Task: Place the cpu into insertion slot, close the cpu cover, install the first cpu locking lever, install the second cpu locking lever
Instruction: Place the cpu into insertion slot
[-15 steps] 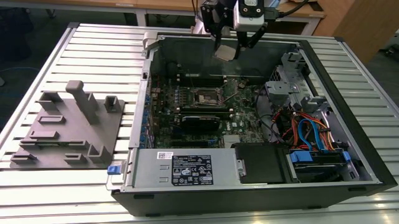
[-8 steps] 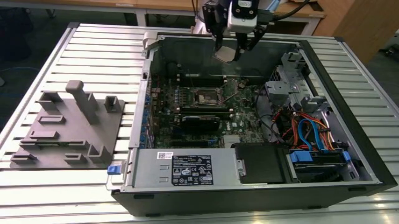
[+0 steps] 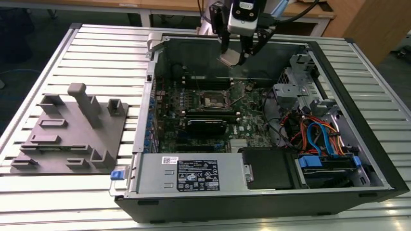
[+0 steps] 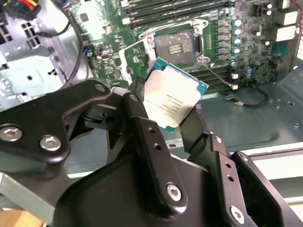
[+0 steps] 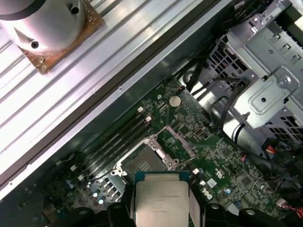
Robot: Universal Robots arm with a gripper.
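The cpu (image 4: 173,97) is gripped by two opposite edges between the narrowed fingers (image 4: 142,125) of the gripper (image 3: 235,54), with its silvery printed top turned toward the second wrist view. In the exterior view the gripper is seen above the far side of an open computer case (image 3: 257,204), which is laid flat on the slatted bench (image 3: 96,43). The cpu is carried in the air, apart from the green board (image 3: 250,120) inside the case. The insertion slot (image 4: 176,46) is left bare near the middle of that board, its dark contact field exposed. The cpu cover (image 5: 181,139) is raised open at one side of the slot, and a thin locking lever (image 4: 215,72) is swung out beside it. A grey moulded fixture (image 3: 70,130) is set on the bench near its edge on the exterior view's left.
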